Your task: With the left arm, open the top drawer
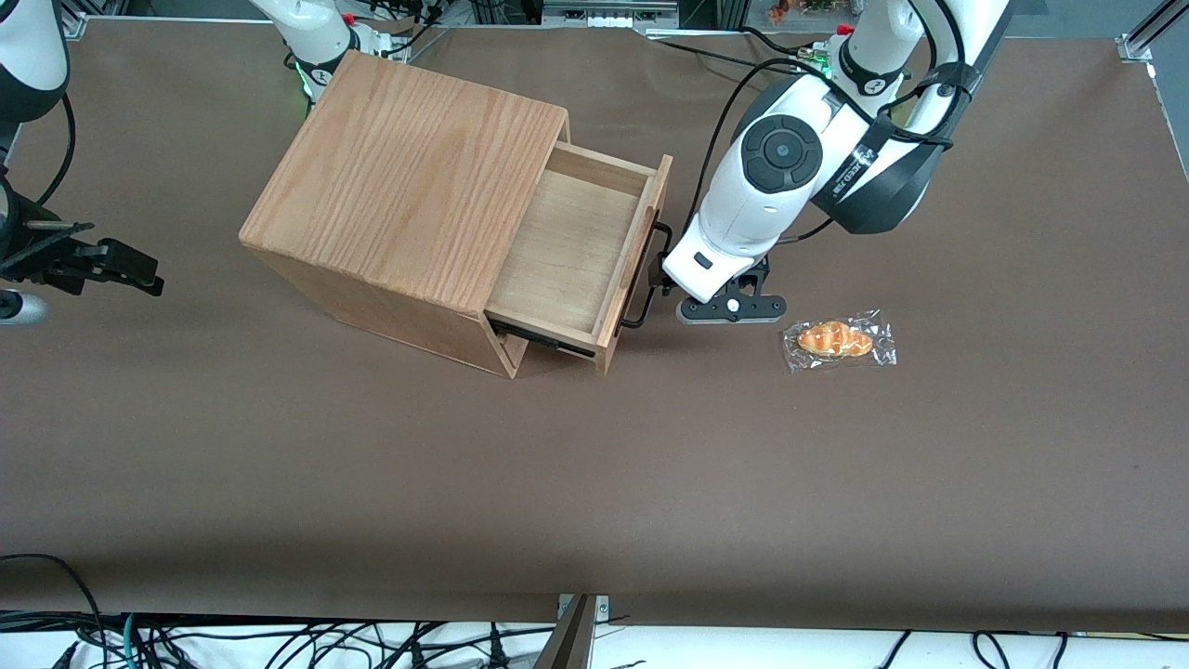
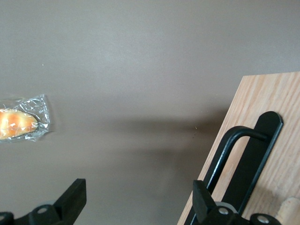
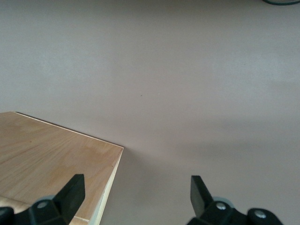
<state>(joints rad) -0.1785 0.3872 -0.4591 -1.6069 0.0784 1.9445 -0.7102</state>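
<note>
The top drawer stands pulled well out of the wooden cabinet, its pale plywood inside showing. A thin black bar handle runs across its oak front. The left arm reaches down in front of the drawer. My gripper sits right at the handle and is open. In the left wrist view the gripper has its fingers spread wide. One finger lies against the handle's edge, and only bare table shows between the two.
A wrapped bread roll lies on the brown table beside the arm's wrist, toward the working arm's end, and shows in the wrist view as the roll. The cabinet's side shows in the right wrist view.
</note>
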